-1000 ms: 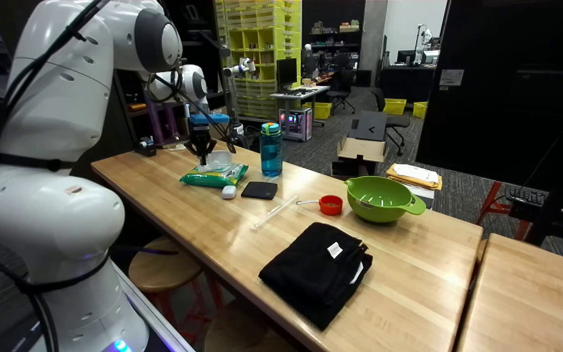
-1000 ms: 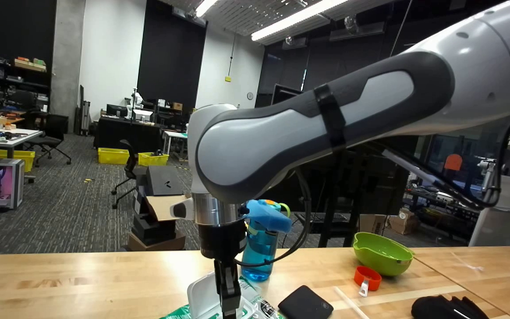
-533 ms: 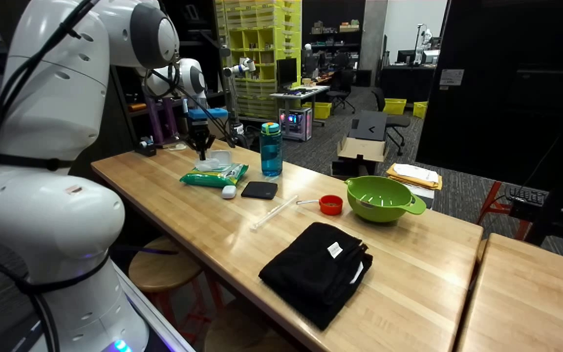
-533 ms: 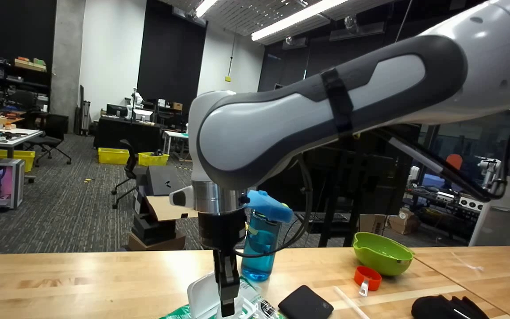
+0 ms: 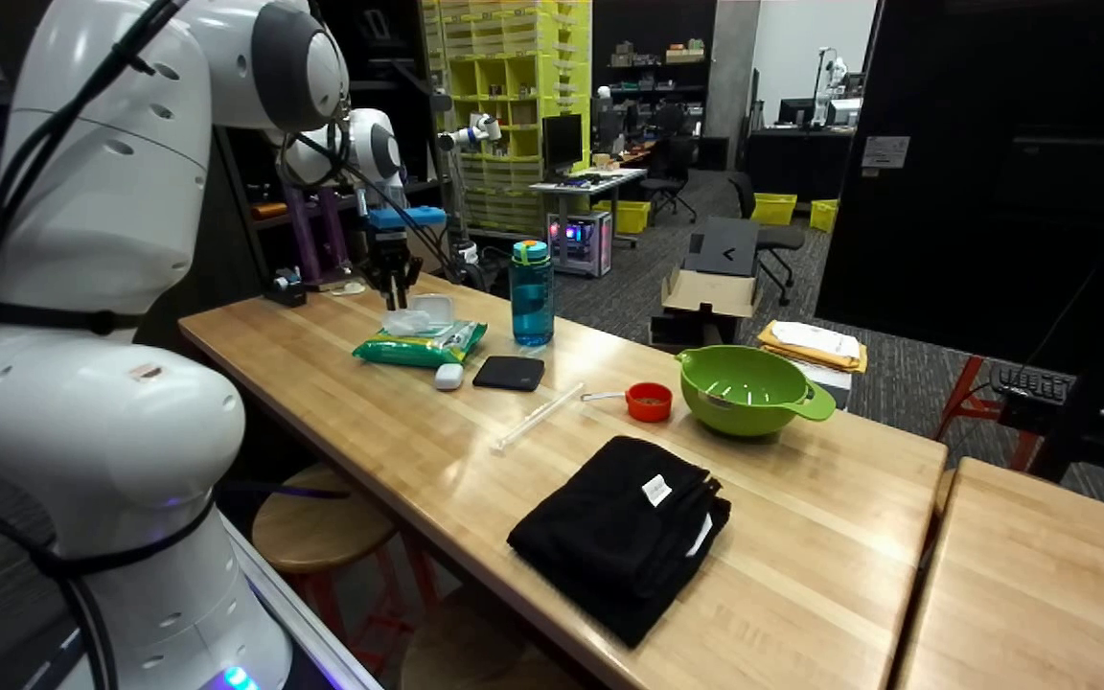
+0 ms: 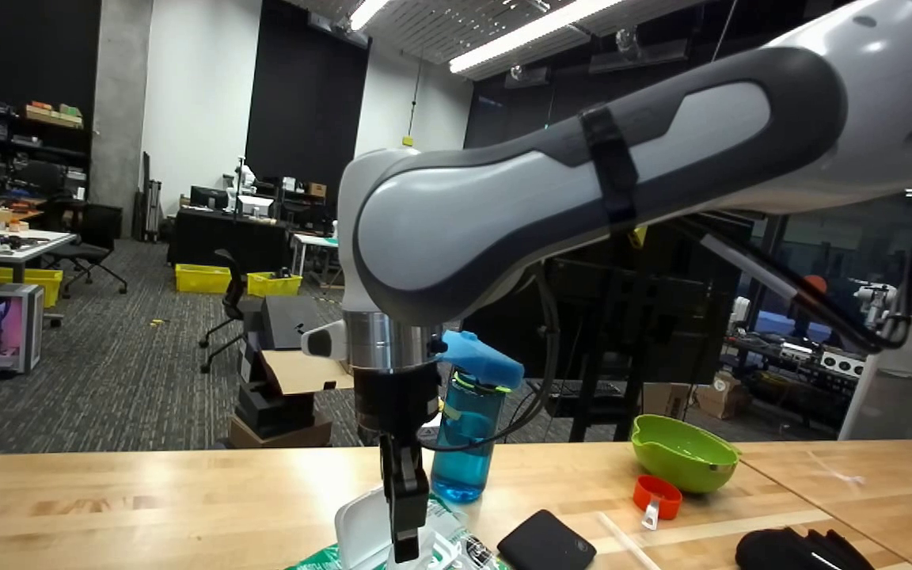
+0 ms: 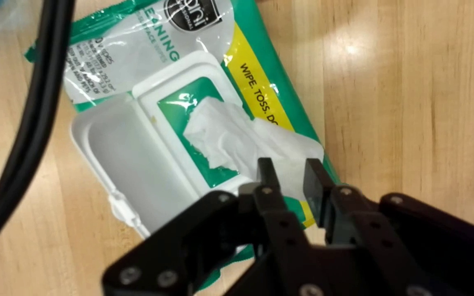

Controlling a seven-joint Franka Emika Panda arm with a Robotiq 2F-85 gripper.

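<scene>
Your gripper [image 7: 290, 170] stands parted over the wipes pack [image 7: 278, 70]; wipe [image 7: 233, 137], long axis aslant, points from pack's green recess [image 7: 179, 113] across yellow stripe [image 7: 259, 88].

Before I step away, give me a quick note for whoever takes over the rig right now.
Claw: open above the wipe, holding nothing; whether it touches is unclear.
Things: wipe lies crumpled on the pack, which is on the table near the bottle.
Done: lid open, wipe at least partly out.
Left: probably lifting the wipe clear, then shutting the lid.
</scene>
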